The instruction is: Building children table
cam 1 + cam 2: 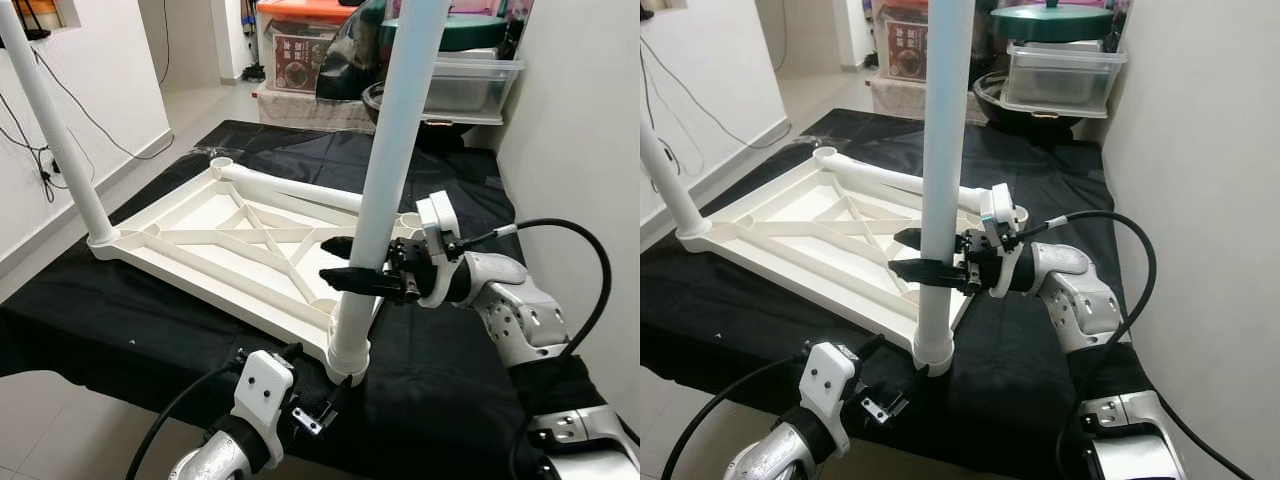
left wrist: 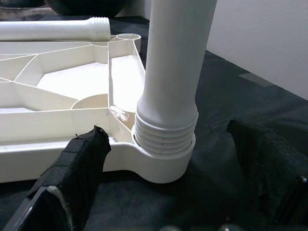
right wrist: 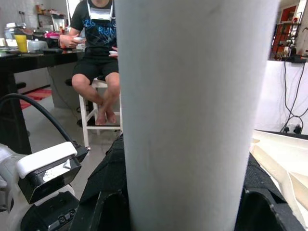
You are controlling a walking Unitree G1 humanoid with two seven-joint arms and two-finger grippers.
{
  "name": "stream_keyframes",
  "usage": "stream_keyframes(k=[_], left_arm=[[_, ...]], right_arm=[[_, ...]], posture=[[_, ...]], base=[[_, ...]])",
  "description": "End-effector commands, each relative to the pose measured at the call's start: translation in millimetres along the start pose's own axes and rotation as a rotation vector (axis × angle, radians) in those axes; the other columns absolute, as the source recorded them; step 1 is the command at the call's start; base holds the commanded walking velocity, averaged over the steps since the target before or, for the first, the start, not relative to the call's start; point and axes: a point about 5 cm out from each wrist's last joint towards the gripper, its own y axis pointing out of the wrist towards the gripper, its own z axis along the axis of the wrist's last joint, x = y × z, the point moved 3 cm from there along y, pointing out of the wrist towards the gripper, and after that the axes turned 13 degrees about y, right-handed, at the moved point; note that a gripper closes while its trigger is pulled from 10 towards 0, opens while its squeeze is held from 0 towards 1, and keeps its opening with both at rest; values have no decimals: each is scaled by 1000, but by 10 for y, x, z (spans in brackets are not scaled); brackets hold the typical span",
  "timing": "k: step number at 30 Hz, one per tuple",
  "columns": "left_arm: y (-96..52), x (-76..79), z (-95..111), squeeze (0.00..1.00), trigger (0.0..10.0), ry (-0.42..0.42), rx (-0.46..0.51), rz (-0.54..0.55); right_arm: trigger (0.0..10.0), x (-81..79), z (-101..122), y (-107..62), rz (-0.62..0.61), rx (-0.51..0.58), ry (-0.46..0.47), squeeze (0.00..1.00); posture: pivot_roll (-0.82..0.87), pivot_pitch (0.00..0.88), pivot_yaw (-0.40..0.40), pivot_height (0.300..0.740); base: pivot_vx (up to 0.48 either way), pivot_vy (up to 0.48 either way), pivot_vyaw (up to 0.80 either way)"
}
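White plastic children's tabletop (image 1: 215,245) lies upside down on a black cloth-covered table (image 1: 450,390), ribbed underside facing up. One white plastic tube leg (image 1: 385,190) stands upright in the near right corner socket. A second upright leg (image 1: 55,125) stands in the near left corner. A third white leg (image 1: 290,188) lies flat across the far part of the underside.

Right gripper (image 1: 345,265) is clamped on the near right upright leg, one black finger on each side, partway up the tube.

Left gripper (image 2: 163,163) sits low at the table's near edge, just before the base of that same leg, its fingers (image 2: 79,163) spread wide and holding nothing.

A seated person (image 3: 98,53) appears in the right wrist view.
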Motion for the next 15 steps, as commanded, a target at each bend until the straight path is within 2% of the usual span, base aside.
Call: stream_keyframes(k=[1,3,6,11,15], left_arm=[[-12,11,-51,0,10000,0,-19,-6],[-12,5,-47,0,10000,0,-18,-4],[-13,2,-45,0,10000,-1,-17,-3],[-14,2,-45,0,10000,-1,-17,-2],[-12,4,-42,0,10000,-1,-17,2]], right_arm=[[0,50,-99,13,-43,-41,7,0],[0,161,-174,11,-131,-75,11,0],[0,227,-218,6,-184,-95,14,0],[0,259,-232,4,-211,-98,18,0],[0,351,-247,-2,-287,-81,19,0]], posture=[[70,33,-43,740],[69,37,-42,740],[68,38,-42,740],[67,39,-42,740],[69,40,-46,740]], base=[[0,0,0],[0,0,0],[0,0,0],[0,0,0],[0,0,0]])
